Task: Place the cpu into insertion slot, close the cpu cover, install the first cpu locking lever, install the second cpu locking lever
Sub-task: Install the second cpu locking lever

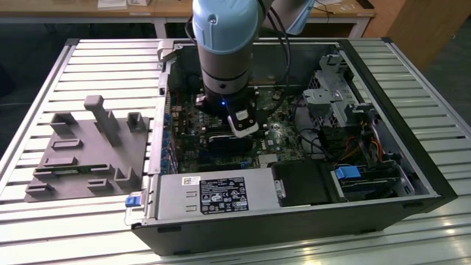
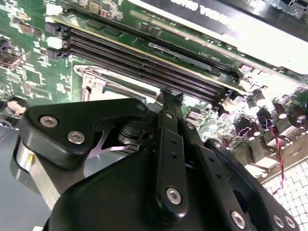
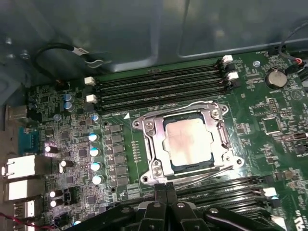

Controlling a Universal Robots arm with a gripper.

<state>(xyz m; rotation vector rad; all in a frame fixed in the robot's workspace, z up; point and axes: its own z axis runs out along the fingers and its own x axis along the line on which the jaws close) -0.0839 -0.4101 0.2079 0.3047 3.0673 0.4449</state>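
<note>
Cpu in, cover down.
The silver-topped cpu [image 3: 188, 140] lies flat in the insertion slot [image 3: 155, 169], the silvery cpu cover [image 3: 153, 138] closed around it.

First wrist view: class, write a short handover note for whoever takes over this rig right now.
Gripper: fingers shut, nothing visibly held, tips beside the socket's edge.
The cpu sits in the insertion slot.
The cpu cover lies closed over it, with the chip showing through its window.
Done: cpu placed, cover down.
Left: the locking levers; whether they are latched cannot be told.
</note>
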